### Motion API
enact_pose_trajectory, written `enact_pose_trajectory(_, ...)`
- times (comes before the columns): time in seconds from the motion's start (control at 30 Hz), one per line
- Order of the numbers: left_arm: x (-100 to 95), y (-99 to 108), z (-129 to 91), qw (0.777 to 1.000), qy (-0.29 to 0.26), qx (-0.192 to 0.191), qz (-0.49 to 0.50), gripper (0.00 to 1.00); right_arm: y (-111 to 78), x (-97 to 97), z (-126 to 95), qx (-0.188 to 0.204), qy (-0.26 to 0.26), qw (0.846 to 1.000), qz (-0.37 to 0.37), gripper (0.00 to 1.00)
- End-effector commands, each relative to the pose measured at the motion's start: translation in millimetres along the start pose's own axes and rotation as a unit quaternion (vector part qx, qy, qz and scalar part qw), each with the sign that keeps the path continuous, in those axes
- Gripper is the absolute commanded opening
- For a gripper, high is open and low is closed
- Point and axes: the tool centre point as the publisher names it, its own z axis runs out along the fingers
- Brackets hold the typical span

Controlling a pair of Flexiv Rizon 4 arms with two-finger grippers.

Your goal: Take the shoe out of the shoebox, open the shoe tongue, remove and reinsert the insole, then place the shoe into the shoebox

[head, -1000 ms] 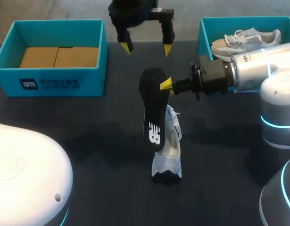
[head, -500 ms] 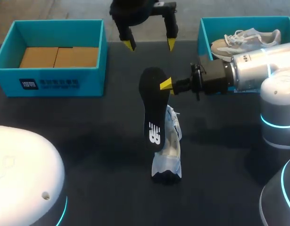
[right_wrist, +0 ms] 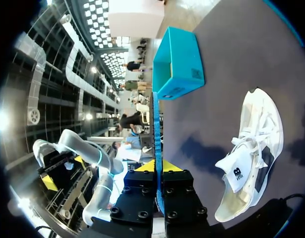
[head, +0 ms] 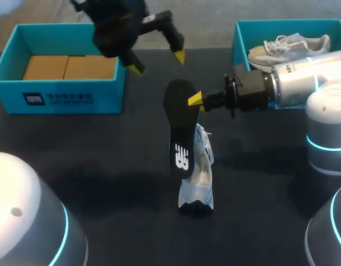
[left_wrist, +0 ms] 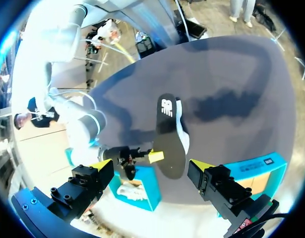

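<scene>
Leftward swings the left pincer [head: 158, 61], its fingers spread wide and holding nothing, above the desk's far edge beside the teal cardboard shoebox [head: 70, 98].
The right pincer [head: 194, 100] stays clamped on the flat black insole [head: 178, 133], held over the white mesh sneaker [head: 199, 178] resting on the dark desk [head: 103, 149].

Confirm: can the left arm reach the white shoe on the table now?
Probably yes, partly. The left pincer is open and empty, but the insole held in the right pincer hangs over much of the shoe; only its near end looks clear.
</scene>
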Motion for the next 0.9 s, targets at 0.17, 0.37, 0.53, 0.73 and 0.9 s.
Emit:
enact_pose_trajectory(0.17, 34.0, 2, -3, 0.974, -0.218, -0.055, -0.021, 1.0, -0.8, 0.2, 1, -0.001, -0.001, 1.0, 0.0, 0.0)
enact_pose_trajectory(0.37, 42.5, 11, 0, 0.961, -0.272, -0.055, -0.013, 1.0, -0.8, 0.2, 1, -0.001, -0.001, 1.0, 0.0, 0.0)
enact_pose_trajectory(0.53, 47.9, 19, 6, 0.944, -0.326, -0.049, -0.005, 1.0, -0.8, 0.2, 1, -0.001, -0.001, 1.0, 0.0, 0.0)
enact_pose_trajectory(0.73, 54.6, 27, 10, 0.929, -0.367, -0.04, -0.008, 1.0, -0.8, 0.2, 1, -0.001, -0.001, 1.0, 0.0, 0.0)
enact_pose_trajectory(0.9, 68.3, 29, 15, 0.921, -0.387, -0.037, -0.019, 1.0, -0.8, 0.2, 1, -0.001, -0.001, 1.0, 0.0, 0.0)
